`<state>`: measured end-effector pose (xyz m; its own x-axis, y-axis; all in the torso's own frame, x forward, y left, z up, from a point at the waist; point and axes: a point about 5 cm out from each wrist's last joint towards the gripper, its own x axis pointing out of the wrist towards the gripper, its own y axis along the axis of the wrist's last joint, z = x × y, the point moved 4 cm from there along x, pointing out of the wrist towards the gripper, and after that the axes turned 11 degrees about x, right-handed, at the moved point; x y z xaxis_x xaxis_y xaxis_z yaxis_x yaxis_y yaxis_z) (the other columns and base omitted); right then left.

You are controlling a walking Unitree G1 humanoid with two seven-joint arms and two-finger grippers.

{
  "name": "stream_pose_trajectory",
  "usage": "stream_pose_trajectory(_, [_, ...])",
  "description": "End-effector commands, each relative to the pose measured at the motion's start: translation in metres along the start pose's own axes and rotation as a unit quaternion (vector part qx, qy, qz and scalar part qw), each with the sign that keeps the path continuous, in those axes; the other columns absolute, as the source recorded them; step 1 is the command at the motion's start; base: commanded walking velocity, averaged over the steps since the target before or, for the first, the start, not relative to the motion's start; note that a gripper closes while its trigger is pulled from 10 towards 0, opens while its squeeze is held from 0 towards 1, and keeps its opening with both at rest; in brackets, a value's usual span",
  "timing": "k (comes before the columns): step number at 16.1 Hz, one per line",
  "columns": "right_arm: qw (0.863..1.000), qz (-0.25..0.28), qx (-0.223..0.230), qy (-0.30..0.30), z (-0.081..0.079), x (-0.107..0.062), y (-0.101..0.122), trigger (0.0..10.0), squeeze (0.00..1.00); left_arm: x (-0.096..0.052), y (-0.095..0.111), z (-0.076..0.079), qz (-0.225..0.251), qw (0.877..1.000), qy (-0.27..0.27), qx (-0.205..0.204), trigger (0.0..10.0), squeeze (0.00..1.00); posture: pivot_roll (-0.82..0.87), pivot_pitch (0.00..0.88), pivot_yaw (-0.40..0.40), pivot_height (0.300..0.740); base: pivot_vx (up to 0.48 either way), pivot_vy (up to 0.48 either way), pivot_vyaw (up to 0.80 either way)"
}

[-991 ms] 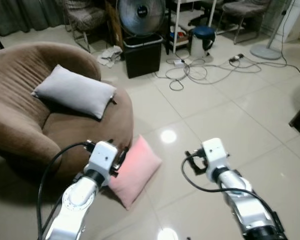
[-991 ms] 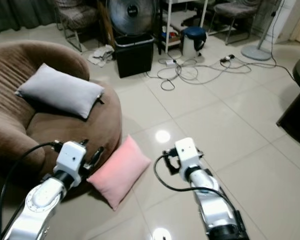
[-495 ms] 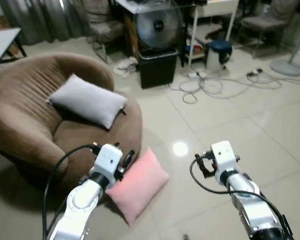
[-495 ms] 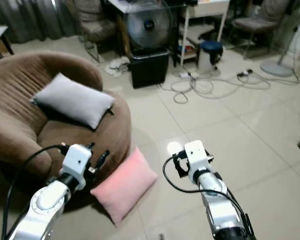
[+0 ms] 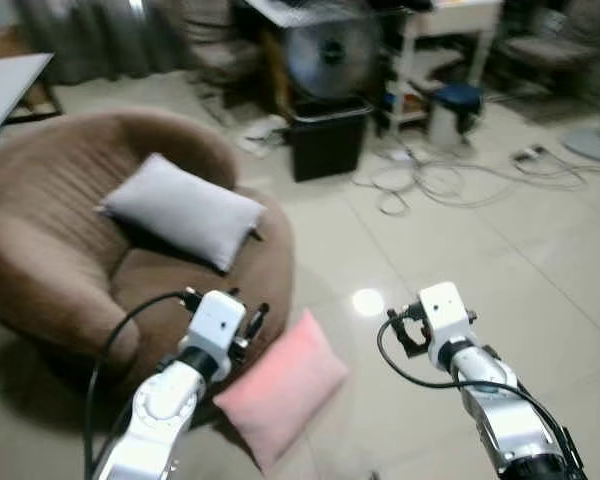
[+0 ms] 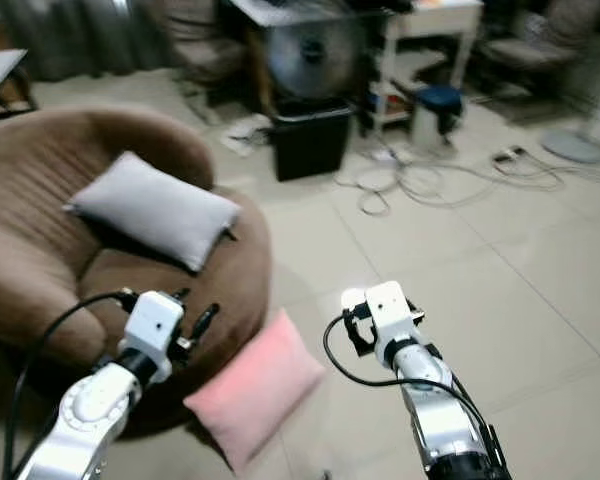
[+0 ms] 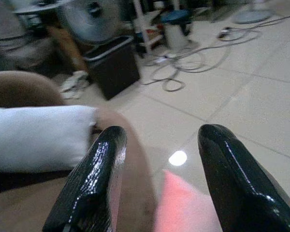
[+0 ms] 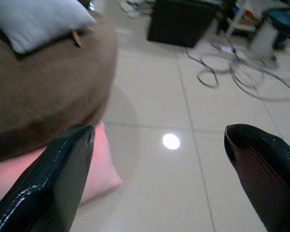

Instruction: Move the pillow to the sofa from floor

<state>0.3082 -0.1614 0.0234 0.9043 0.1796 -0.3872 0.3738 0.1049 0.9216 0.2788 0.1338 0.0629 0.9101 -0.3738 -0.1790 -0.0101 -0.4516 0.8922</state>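
A pink pillow [image 5: 280,385] lies on the tiled floor, leaning against the front of the round brown sofa [image 5: 40,250]. A grey pillow [image 5: 180,210] rests on the sofa's seat. My left gripper [image 7: 159,135] is open and empty, held just above the sofa's front edge and the pink pillow [image 7: 183,212]. My right gripper [image 8: 159,135] is open wide over the bare floor, to the right of the pink pillow [image 8: 48,169]. Neither gripper touches the pillow.
A black bin [image 5: 325,140] with a fan [image 5: 330,50] behind it stands beyond the sofa. Loose cables [image 5: 430,180] sprawl over the floor by a blue stool [image 5: 455,100]. A table edge [image 5: 10,85] shows at far left. Open tiles lie to the right.
The whole picture has shifted and blurred slightly, so the camera has moved. Both arms keep much the same pose, and the pink pillow still lies on the floor.
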Motion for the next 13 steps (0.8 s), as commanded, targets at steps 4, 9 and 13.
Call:
stream_pose_trajectory(4, [0.999, 0.006, -0.014, 0.032, -0.013, 0.003, 0.004, 10.0, 0.0, -0.003, -0.004, -0.004, -0.006, 1.0, 0.004, -0.003, 10.0, 0.0, 0.07, 0.0, 0.029, 0.74, 0.359, 0.0, 0.0])
stream_pose_trajectory(9, [0.999, 0.005, 0.01, 0.039, -0.017, 0.004, 0.002, 10.0, 0.0, -0.009, -0.006, -0.006, -0.012, 1.0, 0.01, -0.002, 10.0, 0.0, 0.09, 0.0, 0.018, 0.74, 0.363, 0.0, 0.64])
stream_pose_trajectory(13, [0.999, 0.002, 0.014, 0.033, -0.012, 0.002, -0.003, 10.0, 0.0, -0.012, -0.012, -0.004, -0.03, 0.999, 0.007, -0.01, 10.0, 0.0, 0.09, 0.0, 0.027, 0.74, 0.085, 0.0, 0.0])
